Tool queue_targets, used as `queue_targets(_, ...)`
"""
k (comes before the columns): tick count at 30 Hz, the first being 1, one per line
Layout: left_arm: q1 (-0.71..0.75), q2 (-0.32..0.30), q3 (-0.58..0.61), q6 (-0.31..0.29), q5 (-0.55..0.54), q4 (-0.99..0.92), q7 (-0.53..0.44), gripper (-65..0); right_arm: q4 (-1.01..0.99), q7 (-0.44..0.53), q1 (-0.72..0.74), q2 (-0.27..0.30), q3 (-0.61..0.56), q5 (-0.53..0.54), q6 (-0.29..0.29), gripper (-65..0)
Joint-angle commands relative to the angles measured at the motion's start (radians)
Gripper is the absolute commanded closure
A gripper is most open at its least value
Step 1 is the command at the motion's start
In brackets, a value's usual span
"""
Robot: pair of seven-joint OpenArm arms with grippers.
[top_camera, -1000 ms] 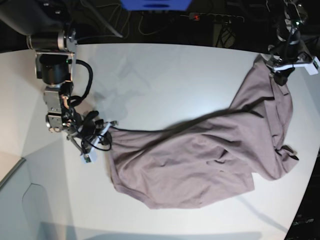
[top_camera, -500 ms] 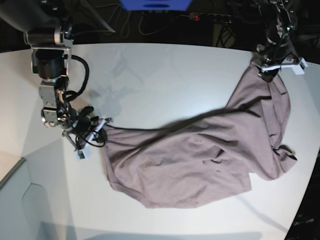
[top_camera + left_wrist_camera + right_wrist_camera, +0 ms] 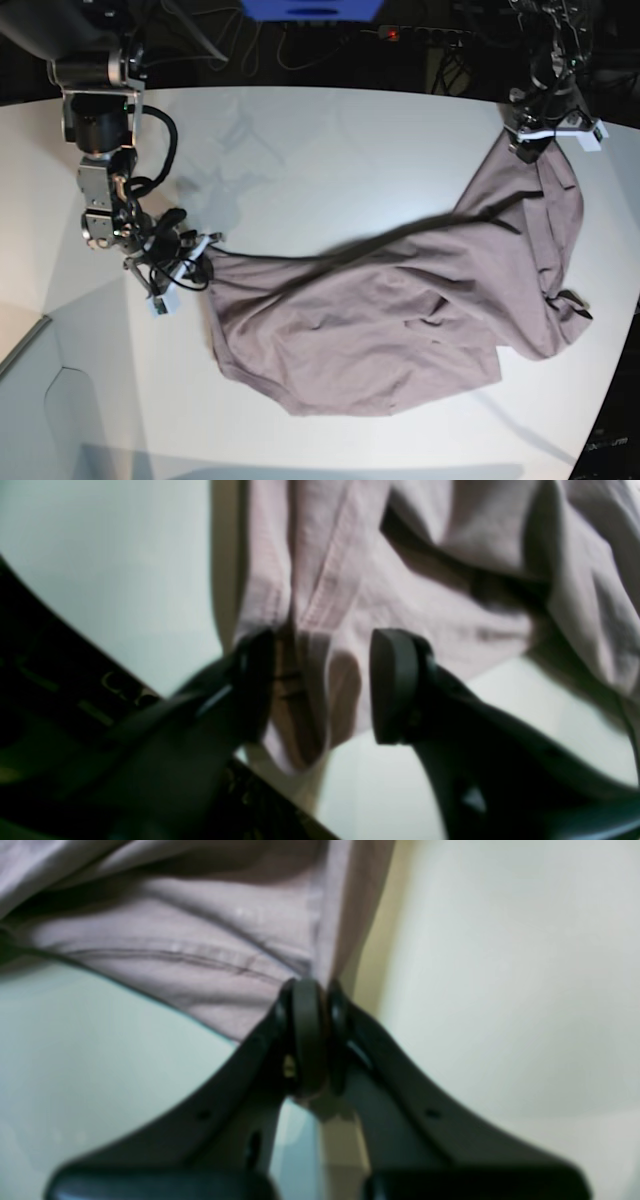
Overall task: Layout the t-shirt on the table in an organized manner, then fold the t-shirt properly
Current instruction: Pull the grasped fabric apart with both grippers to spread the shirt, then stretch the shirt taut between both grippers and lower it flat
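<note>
1. A broad white desk (image 3: 330, 150) with a curved far edge fills the base view; dark clutter and cables sit behind it.
2. The t-shirt (image 3: 400, 320) lies crumpled on the desk. Its long axis stretches corner to corner, from the near-left of the base view up to the far-right edge.
3. The right gripper (image 3: 185, 262) is at the shirt's near-left corner. The right wrist view shows its fingers (image 3: 307, 1035) pressed together on a hemmed edge of cloth.
4. The left gripper (image 3: 535, 135) is at the far-right end. In the left wrist view its fingers (image 3: 395, 685) stand apart, a bunched hem hanging between them and touching the one finger only; no firm clamp shows.
5. I judge the next spread depends on the left fingers closing on that hem, since the right end is already pinned.
6. The base view alone shows the slack, folded middle; the wrist views alone show each grip.
</note>
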Motion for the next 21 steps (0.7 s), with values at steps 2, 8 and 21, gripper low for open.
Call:
queue_targets(2, 0.01, -0.005, -0.003, 0.015, 0.005, 0.0, 0.017, -21.0, 0.001, -0.054, 0.007, 0.009, 0.001, -0.034, 0.004, 0.0)
queue_targets(8, -0.01, -0.06, -0.011, 0.015, 0.004, -0.004, 0.019, -1.1, 0.001, -0.049, 0.01, 0.041, 0.001, -0.034, 0.004, 0.0)
queue_targets(21, -0.125, -0.131, -0.157, 0.015, 0.007, -0.004, 0.02, -0.1, 0.556, -0.187, -0.212, 0.167, 0.001, -0.034, 0.004, 0.0)
